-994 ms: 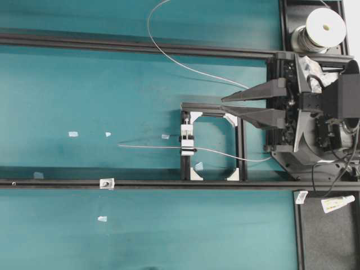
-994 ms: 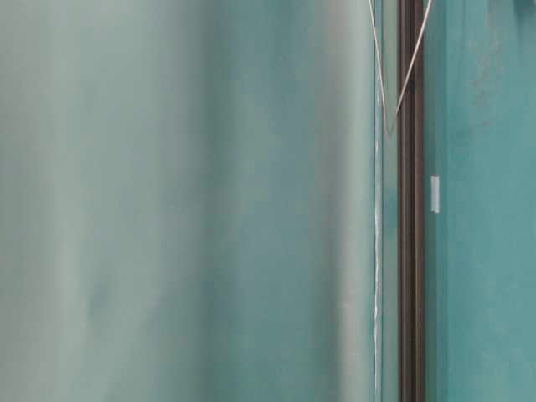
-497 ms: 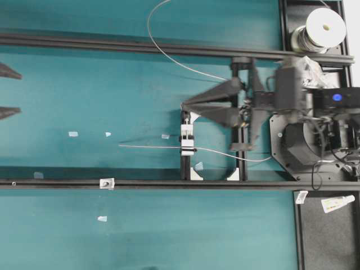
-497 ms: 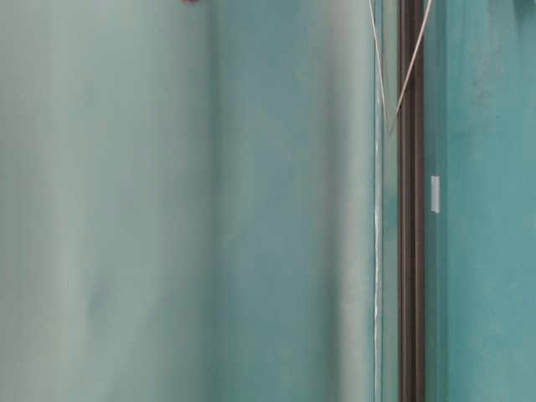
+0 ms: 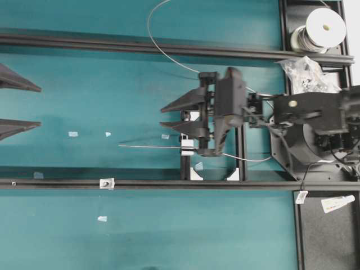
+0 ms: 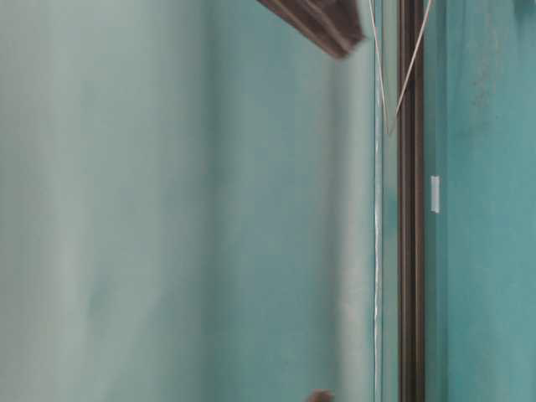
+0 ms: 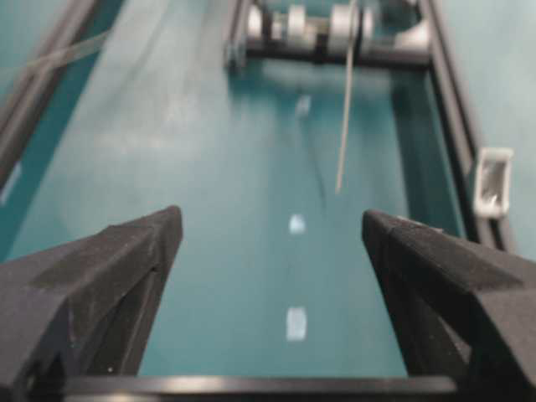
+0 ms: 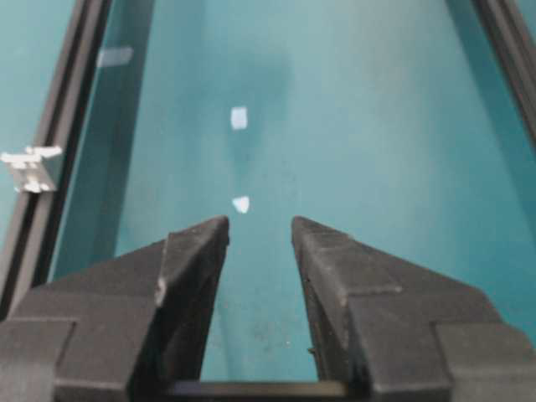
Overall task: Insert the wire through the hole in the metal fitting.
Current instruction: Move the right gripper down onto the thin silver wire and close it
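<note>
Thin wire held in white clamp, end free; tiny shiny metal fitting on rail, apart

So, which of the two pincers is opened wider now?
The left pincer, at the left edge of the overhead view: a broad gap separates its fingers. The right pincer, near the wire, shows a narrow gap.

My right gripper: matte black, two long wedge-shaped fingers tapering to points, boxy black wrist block behind, thin black cables trailing to the base. My left gripper: identical black wedges, grainy foam-textured pads.
</note>
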Robot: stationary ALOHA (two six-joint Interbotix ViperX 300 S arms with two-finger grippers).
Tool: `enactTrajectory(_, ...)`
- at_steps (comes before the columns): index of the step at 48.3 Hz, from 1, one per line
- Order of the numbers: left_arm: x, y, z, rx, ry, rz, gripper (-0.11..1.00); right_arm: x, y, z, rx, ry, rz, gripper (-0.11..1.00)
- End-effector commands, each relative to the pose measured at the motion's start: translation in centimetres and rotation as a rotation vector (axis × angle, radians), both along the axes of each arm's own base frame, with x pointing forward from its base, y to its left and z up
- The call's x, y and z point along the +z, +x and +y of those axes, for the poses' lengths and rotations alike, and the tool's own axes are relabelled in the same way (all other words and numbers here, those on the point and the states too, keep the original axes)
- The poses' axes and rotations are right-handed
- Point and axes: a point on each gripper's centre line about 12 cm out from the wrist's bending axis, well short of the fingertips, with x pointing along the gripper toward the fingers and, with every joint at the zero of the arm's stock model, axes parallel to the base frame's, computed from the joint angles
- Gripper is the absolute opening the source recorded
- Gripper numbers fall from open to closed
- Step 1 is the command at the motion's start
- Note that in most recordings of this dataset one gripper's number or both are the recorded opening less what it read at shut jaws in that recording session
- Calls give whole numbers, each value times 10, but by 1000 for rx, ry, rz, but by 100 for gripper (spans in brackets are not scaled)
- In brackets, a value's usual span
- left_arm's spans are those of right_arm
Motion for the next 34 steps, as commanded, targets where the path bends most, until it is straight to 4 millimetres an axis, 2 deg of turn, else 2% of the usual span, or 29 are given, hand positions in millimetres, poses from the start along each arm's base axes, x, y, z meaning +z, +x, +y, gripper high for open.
enactTrajectory(1,-4,11,1,3,1,9,77,0,12,4,16,0,-17,47)
enactTrajectory(10,-27,21,0,-1,0,75,77,-22,27,12,39,0,46,47)
enactTrajectory(19,-44,28,-5,-22,4,126,76,-34,40,22,67,3,81,47)
enactTrajectory(34,-47,26,-11,-41,9,109,76,-53,46,29,75,27,132,47)
